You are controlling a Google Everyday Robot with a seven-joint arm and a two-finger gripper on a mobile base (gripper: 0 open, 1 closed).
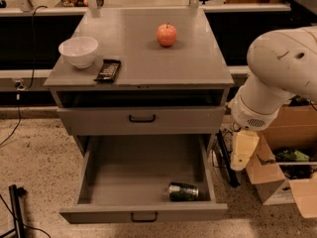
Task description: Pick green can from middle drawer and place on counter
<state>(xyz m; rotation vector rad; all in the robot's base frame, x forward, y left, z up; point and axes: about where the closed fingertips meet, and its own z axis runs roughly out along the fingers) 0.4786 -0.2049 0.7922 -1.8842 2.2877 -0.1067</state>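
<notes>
Dark-green silver-ended can [184, 191] lies sideways; pincer [242, 155] hangs beside drawer [143, 212].

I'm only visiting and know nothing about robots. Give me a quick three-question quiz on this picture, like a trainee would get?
1. True or false: the green can lies on its side in the open middle drawer.
2. Which fruit stands on the counter? A) banana B) red apple C) orange
3. Fill in: the claw hangs outside the cabinet, apart from the can, on the picture's ___ side.

Key: 1 true; 2 B; 3 right.
</notes>
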